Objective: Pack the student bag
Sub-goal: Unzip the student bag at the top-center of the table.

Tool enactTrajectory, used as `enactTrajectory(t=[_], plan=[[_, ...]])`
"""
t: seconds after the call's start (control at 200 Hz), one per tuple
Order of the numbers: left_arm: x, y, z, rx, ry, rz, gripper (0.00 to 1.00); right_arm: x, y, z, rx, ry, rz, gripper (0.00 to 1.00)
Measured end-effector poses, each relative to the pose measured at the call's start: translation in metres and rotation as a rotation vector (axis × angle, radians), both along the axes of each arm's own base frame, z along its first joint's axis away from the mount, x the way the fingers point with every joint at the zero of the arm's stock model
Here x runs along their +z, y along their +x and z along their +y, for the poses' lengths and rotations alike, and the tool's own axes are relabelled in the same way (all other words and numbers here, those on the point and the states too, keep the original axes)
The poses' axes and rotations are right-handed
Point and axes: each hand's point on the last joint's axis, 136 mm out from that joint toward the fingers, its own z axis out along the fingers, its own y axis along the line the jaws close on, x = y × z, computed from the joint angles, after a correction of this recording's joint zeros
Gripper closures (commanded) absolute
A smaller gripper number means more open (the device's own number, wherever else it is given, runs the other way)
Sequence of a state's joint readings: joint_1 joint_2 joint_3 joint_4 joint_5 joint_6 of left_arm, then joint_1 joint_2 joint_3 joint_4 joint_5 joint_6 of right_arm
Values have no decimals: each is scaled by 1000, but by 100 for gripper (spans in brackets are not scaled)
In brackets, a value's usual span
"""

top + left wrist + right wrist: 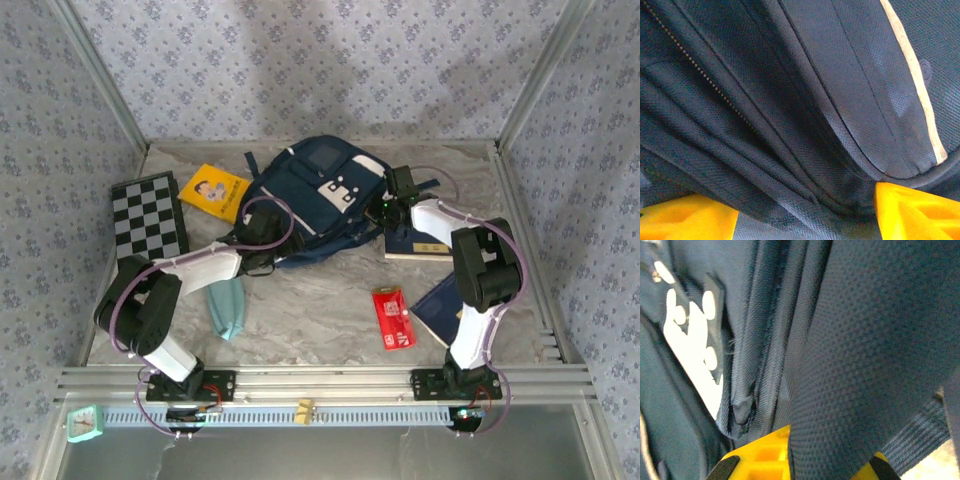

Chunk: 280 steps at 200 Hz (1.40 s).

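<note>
The student bag [310,195], a navy backpack with a white buckle panel, lies at the back middle of the table. My left gripper [262,228] presses against its lower left side. In the left wrist view its yellow fingers [917,212] stand wide apart, open, with folds of the bag's fabric [790,125] and a zip line bulging between them. My right gripper [393,203] is at the bag's right edge. In the right wrist view it [832,462] is shut on a padded navy strap [865,365] of the bag, with the white buckle panel [687,345] to the left.
A checkerboard [148,215] and a yellow booklet [214,190] lie left of the bag. A teal pouch [228,308] sits by the left arm. A red packet [393,318] and two flat navy books [418,243] [440,308] lie at the right.
</note>
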<state>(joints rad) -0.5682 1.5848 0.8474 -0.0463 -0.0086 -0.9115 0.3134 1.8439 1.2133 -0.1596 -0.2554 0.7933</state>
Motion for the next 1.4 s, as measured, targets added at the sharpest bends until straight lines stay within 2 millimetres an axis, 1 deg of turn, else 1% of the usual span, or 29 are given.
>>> enactTrajectory(t=[0.125, 0.205, 0.28, 0.375, 0.445, 0.555, 0.625, 0.685, 0.75, 0.785, 0.82, 0.87, 0.925, 1.01, 1.044, 1.074, 1.179, 1.314, 1.399], plan=[[-1, 9, 12, 3, 26, -14, 28, 26, -6, 11, 24, 29, -59, 100], [1, 15, 20, 7, 39, -27, 28, 36, -14, 16, 26, 54, -92, 100], [5, 23, 29, 18, 47, -43, 27, 38, -19, 16, 12, 76, -96, 100], [14, 36, 40, 32, 55, -71, 26, 34, -23, 16, -15, 97, -79, 100], [20, 38, 45, 33, 63, -87, 24, 30, -26, 14, -42, 111, -65, 100], [39, 35, 51, 22, 69, -121, 22, 31, -30, 10, -87, 138, -52, 100], [61, 29, 52, 18, 55, -157, 21, 35, -33, 9, -115, 160, -54, 100], [80, 21, 50, 11, 37, -191, 21, 39, -36, 9, -138, 177, -59, 100], [98, 8, 39, -16, 19, -225, 21, 42, -40, 11, -159, 195, -61, 100], [105, -1, 29, -41, 14, -237, 21, 43, -42, 13, -168, 203, -60, 100], [110, -13, 15, -77, 5, -247, 22, 44, -44, 16, -176, 210, -57, 100], [112, -26, -3, -126, -6, -248, 24, 44, -46, 19, -185, 215, -52, 100], [110, -40, -23, -184, -8, -243, 27, 44, -47, 21, -195, 222, -48, 100], [98, -60, -52, -273, 9, -231, 30, 45, -48, 22, -213, 234, -38, 100], [91, -66, -64, -312, 27, -225, 35, 44, -48, 22, -219, 238, -34, 100], [85, -70, -72, -343, 44, -219, 38, 44, -48, 22, -223, 240, -32, 100], [65, -78, -103, -444, 112, -237, 41, 44, -48, 22, -234, 250, -25, 100], [43, -76, -133, -526, 197, -285, 44, 44, -48, 22, -241, 253, -21, 100], [28, -67, -142, -535, 250, -294, 45, 44, -48, 23, -242, 252, -22, 100]])
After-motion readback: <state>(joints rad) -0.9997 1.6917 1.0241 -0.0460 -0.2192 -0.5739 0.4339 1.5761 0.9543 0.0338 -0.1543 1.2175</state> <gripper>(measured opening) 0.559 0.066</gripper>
